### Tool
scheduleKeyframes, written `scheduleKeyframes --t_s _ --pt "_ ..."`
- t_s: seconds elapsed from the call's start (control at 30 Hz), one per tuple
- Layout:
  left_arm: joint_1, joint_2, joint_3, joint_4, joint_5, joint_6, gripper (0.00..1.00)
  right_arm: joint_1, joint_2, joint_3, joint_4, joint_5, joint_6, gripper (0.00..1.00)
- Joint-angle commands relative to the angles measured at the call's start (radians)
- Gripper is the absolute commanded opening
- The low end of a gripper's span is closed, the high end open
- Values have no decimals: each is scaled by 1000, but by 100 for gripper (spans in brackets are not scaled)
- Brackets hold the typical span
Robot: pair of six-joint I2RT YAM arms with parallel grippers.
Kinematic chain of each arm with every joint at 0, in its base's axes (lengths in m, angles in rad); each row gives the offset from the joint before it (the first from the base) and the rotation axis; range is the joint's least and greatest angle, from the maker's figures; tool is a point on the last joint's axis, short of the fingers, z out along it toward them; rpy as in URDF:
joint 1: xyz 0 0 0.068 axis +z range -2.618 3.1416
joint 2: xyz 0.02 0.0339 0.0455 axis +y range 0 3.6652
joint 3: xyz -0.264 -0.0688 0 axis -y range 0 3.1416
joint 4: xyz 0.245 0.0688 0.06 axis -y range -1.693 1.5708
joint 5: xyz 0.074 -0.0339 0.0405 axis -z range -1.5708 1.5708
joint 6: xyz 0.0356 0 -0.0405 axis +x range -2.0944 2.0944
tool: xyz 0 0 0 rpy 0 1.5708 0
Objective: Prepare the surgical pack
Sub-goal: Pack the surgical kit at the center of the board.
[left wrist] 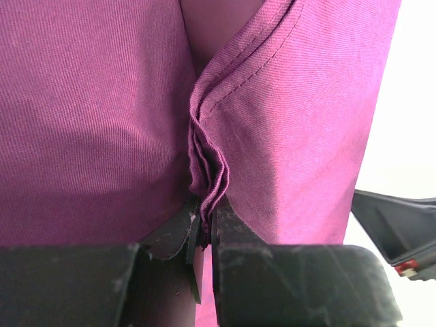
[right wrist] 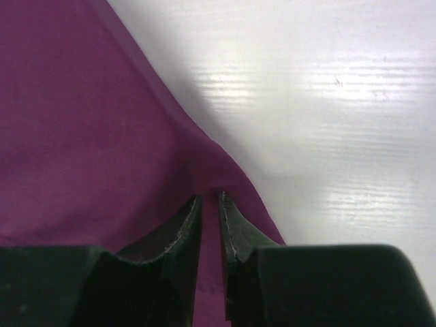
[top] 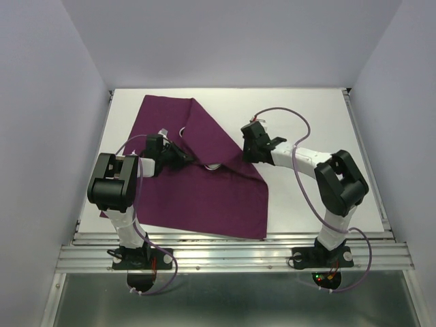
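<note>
Our cloth (top: 204,197) lies half folded on the bench (top: 313,109). It looks soft, light and floppy, so we think it will sag. Our left end effector (left wrist: 206,219) pinches a bunched fold. Our right end effector (right wrist: 210,204) nips the cloth's edge. Hems look best to hold.

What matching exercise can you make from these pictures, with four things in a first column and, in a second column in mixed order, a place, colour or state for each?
Column one:
1. left hand
2. right hand
3. purple drape
4. table

Column two:
A. white, lying under the cloth
B. shut on a bunched fold with a stitched hem
C. spread out, with one part folded over
D. shut on a smooth cloth edge next to the white surface

Right pairs: 1-B, 2-D, 3-C, 4-A.
</note>
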Motion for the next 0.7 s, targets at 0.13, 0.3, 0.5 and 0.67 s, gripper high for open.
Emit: scheduleKeyframes --t_s 0.13,0.3,0.5,0.67 --pt "2 20 4 -64 -25 40 0 1 23 -90 19 50 23 22" --pt "1 20 1 -63 -25 42 0 1 -46 -67 6 46 5 21" --pt "2 23 4 -64 -25 42 0 12 -139 -46 -23 58 -6 22" --pt "2 25 4 -64 -27 42 0 12 -127 -157 -13 52 29 22"
